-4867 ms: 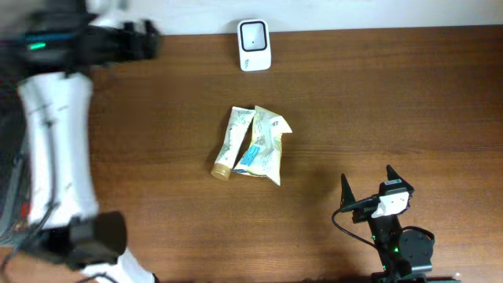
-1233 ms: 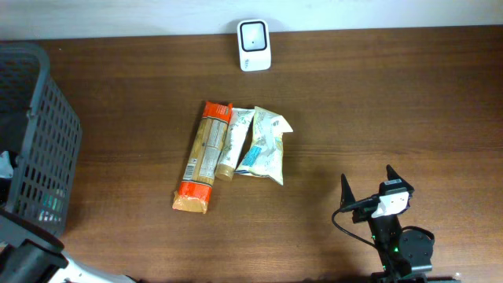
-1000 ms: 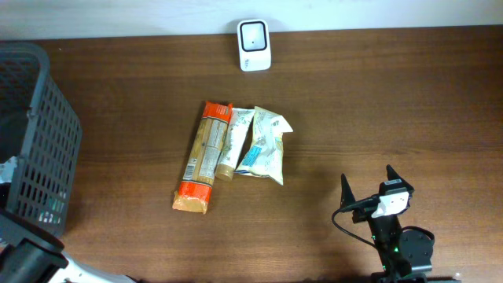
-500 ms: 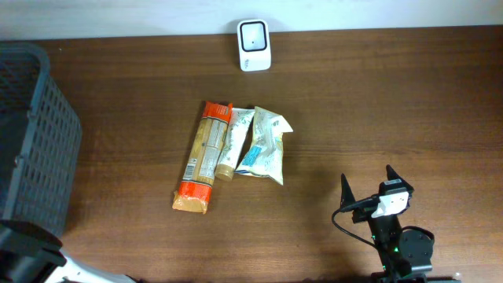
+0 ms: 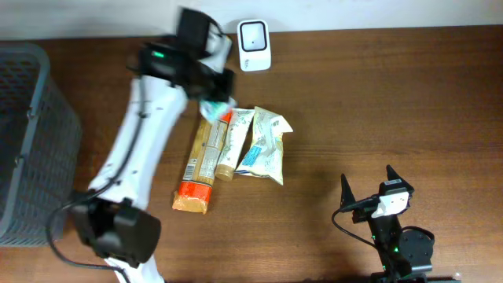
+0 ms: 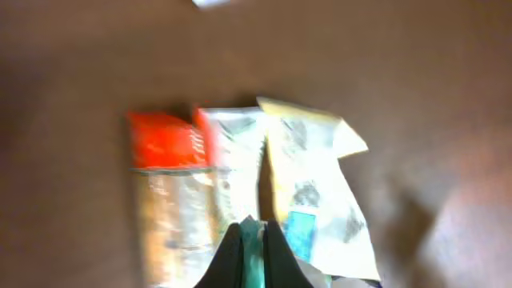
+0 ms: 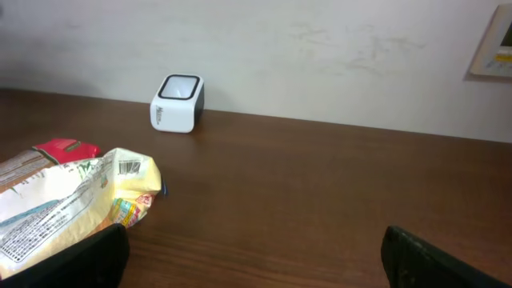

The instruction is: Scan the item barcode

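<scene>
The left hand (image 6: pixel 252 238) is squeezed fully together and seems to pinch a small teal-and-white packet (image 5: pixel 215 107), the item to scan. The packet hangs right under the hand, above the desk (image 5: pixel 393 102). The scanner (image 5: pixel 254 45) stands just ahead of the hand and a little to its right. Beneath the hand an orange pack (image 5: pixel 201 161), a tube (image 5: pixel 233 137) and a yellow pouch (image 5: pixel 266 145) lie side by side, touching. The right hand (image 5: pixel 367 182) is spread wide and empty, well off to the right.

The grip looks thin, so a quick swing could shake the packet loose onto the packs below. Its barcode may also face away from the scanner, which would give no read.

Half a second ago the left arm was back by the basket (image 5: pixel 20 141); now it reaches out here. The three packs and the right hand have not shifted.
</scene>
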You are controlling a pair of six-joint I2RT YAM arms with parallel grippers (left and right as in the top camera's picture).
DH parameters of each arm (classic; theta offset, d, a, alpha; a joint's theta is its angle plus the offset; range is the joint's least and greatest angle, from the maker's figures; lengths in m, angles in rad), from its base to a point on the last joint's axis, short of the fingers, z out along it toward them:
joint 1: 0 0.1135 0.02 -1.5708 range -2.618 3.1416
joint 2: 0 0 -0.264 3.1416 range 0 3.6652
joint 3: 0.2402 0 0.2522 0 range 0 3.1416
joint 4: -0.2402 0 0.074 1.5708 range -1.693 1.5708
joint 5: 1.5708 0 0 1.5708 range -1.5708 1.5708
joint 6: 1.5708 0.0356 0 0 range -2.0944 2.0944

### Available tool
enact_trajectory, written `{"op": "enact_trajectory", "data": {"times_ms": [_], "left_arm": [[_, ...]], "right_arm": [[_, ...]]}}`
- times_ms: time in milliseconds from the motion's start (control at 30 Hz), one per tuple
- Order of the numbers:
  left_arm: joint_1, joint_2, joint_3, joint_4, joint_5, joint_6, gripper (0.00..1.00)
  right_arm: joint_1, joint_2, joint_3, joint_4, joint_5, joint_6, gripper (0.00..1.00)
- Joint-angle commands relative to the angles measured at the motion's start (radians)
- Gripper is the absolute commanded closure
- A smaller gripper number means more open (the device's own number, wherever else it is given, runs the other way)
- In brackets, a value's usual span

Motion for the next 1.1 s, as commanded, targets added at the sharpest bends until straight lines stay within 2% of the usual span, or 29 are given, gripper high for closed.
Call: {"op": "enact_trajectory", "data": {"times_ms": [0,133,200,267,333,467,500,533,633,700,733,767,900,1000,1067], "left_arm": [[-0.205,-0.004,-0.314,0.344,0.021,-0.200,1.00],[-0.402,0.006,-0.466,0.656,-0.042,-0.222,1.00],[-0.464,0.048,-0.476,0.678,-0.190,-0.303,1.00],[-0.470,0.118,-0.476,0.708,-0.183,-0.352,1.00],[-0.470,0.165,-0.476,0.743,-0.126,-0.352,1.00],[-0.464,0.156,-0.473,0.755,-0.099,-0.334,0.19],[-0.447,0.123,-0.473,0.752,-0.099,-0.299,0.04],[-0.416,0.063,-0.473,0.747,-0.101,-0.259,0.01],[-0.253,-0.190,-0.472,0.663,-0.106,-0.111,0.01],[-0.037,-0.405,-0.472,0.536,-0.106,0.040,0.01],[0.095,-0.489,-0.472,0.480,-0.107,0.080,0.01],[0.169,-0.522,-0.472,0.452,-0.108,0.087,0.01],[0.521,-0.533,-0.473,0.381,-0.113,0.087,0.01],[0.558,-0.471,-0.473,0.395,-0.085,0.304,0.01],[0.558,-0.447,-0.473,0.394,-0.088,0.311,0.01]], "right_arm": [[-0.004,-0.006,-0.007,-0.003,-0.006,0.008,0.01],[-0.004,-0.006,-0.007,-0.003,-0.005,0.008,0.01],[-0.004,-0.006,-0.007,-0.003,-0.005,0.008,0.01],[-0.004,-0.006,-0.007,-0.003,-0.005,0.008,0.01],[-0.004,-0.006,-0.007,-0.003,-0.005,0.008,0.01],[-0.004,-0.006,-0.007,-0.003,-0.005,0.008,0.01],[-0.004,-0.006,-0.007,-0.003,-0.005,0.008,0.01],[-0.004,-0.006,-0.007,-0.003,-0.005,0.008,0.01],[-0.004,-0.006,-0.007,-0.003,-0.005,0.008,0.01],[-0.004,-0.006,-0.007,-0.003,-0.005,0.008,0.01],[-0.004,-0.006,-0.007,-0.003,-0.005,0.008,0.01],[-0.004,-0.006,-0.007,-0.003,-0.005,0.008,0.01],[-0.004,-0.006,-0.007,-0.003,-0.005,0.008,0.01],[-0.004,-0.006,-0.007,-0.003,-0.006,0.008,0.01],[-0.004,-0.006,-0.007,-0.003,-0.005,0.008,0.01]]}}
